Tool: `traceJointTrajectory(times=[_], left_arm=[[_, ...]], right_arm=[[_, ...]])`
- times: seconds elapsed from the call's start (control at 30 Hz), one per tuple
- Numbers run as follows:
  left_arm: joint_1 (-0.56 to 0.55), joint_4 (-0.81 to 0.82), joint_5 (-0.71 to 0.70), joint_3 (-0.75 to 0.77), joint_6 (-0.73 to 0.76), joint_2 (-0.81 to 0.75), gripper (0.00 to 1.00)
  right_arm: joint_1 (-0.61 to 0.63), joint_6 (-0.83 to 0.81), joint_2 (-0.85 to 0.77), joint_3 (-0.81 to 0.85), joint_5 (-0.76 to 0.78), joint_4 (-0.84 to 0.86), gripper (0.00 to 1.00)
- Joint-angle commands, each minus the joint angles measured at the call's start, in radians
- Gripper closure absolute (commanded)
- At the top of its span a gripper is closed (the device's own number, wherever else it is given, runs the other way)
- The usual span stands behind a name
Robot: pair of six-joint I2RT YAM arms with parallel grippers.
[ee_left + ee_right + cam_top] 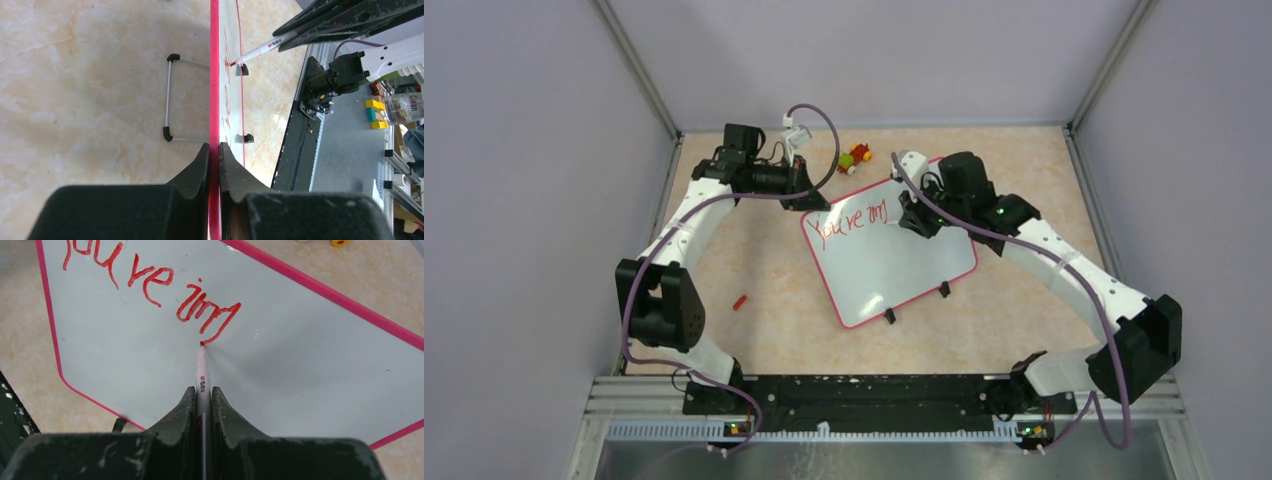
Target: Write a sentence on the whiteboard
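Note:
The whiteboard (894,265), white with a pink-red rim, lies tilted in the middle of the table. Slanted red lettering (849,222) along its far edge reads "You're im" (150,282), with a long stroke dropping from the last letter. My left gripper (809,200) is shut on the board's far left rim (214,75), one finger on each side of it (214,147). My right gripper (203,392) is shut on a white marker (202,370). The marker's red tip touches the board at the end of that stroke. The marker (260,50) also shows in the left wrist view.
A small red cap (740,301) lies on the table left of the board. Colourful toy pieces (855,157) sit by the back wall. Two black clips (889,316) stick out from the board's near edge. A wire stand (170,95) shows under the board.

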Motion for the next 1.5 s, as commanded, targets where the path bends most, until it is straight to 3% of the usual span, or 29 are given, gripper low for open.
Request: traceJointTrajectory(times=[0.0, 0.43, 1.47], left_arm=[[-0.022, -0.021, 0.019, 0.014, 0.019, -0.004, 1.00], [-0.022, -0.021, 0.021, 0.015, 0.019, -0.006, 1.00], [-0.022, -0.020, 0.016, 0.015, 0.016, -0.002, 1.00]], right_arm=[[0.038, 0.006, -0.018, 0.000, -0.016, 0.004, 1.00], [0.007, 0.007, -0.027, 0.122, -0.005, 0.000, 1.00], [-0.042, -0.003, 0.031, 0.128, 0.065, 0.053, 1.00]])
